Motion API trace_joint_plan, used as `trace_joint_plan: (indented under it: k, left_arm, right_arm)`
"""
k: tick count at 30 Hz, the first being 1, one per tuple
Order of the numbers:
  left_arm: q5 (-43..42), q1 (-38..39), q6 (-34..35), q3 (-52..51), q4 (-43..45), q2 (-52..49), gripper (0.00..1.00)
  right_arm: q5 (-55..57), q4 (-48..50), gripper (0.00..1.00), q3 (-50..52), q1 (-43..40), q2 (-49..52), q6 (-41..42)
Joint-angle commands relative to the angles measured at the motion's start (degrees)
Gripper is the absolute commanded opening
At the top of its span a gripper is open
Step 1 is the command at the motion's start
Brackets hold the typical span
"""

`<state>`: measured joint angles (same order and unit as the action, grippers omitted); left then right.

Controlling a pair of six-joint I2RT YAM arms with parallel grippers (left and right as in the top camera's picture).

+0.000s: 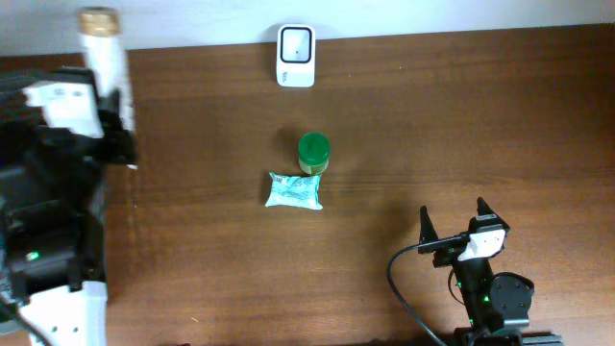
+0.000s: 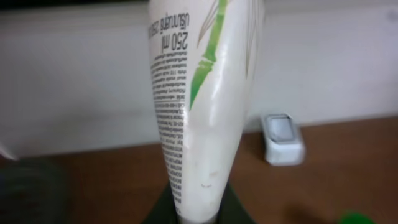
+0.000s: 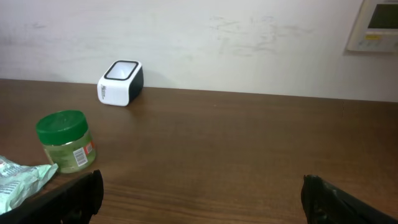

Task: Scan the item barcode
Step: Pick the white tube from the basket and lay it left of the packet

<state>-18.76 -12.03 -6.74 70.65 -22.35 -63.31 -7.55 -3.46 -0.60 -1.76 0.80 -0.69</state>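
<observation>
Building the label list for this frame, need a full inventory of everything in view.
tube: 1, white with green bamboo print and tan cap, far-left table edge, held up
barcode scanner: 1, white with dark window, far edge, centre
jar: 1, green lid, table centre
packet: 1, pale green, right by the jar, near side
table: 1, brown wood
wall panel: 1, white, on the wall
left gripper: 1, dark, shut on the tube
right gripper: 1, black, open, empty, near-right

From my left wrist I read "250 ml", upside down, on the white tube (image 2: 211, 124) toward eleven o'clock; its other fine print is too small for me.
</observation>
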Motion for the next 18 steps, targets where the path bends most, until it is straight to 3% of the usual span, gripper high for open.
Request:
trace_joint_plan:
  k: [1,5,7,12,15,18]
  left_arm:
    - [0.3,9.2,0.7,0.7,-6.5,-4.1,0.00]
    - [-1.4,15.8,0.8,0.7,-18.7,-14.3,0.00]
    - [-1.4,17.8,6.3,0.7,-22.7,-20.9,0.00]
    - [7.0,18.0,11.2,0.7,-23.6,-34.0,0.00]
    - [22.1,18.6,19.6,0.7,-23.3,-37.9,0.00]
    - [23.3,21.9,19.6,0.7,-20.8,-38.5,0.04]
  right_arm:
    - [-0.6,-0.3,0.98,0.3,0.3,-0.4,-0.4]
    - [-0.6,-0.3,0.98,0.3,0.3,-0.4,-0.4]
    - [-0.6,-0.3,0.98,0.3,0.3,-0.4,-0.4]
    - [-0.6,-0.3,0.98,0.3,0.3,-0.4,-0.4]
    - [-0.6,-0.3,0.99,0.3,0.3,-0.4,-0.4]
    - [-0.6,-0.3,0.98,0.3,0.3,-0.4,-0.4]
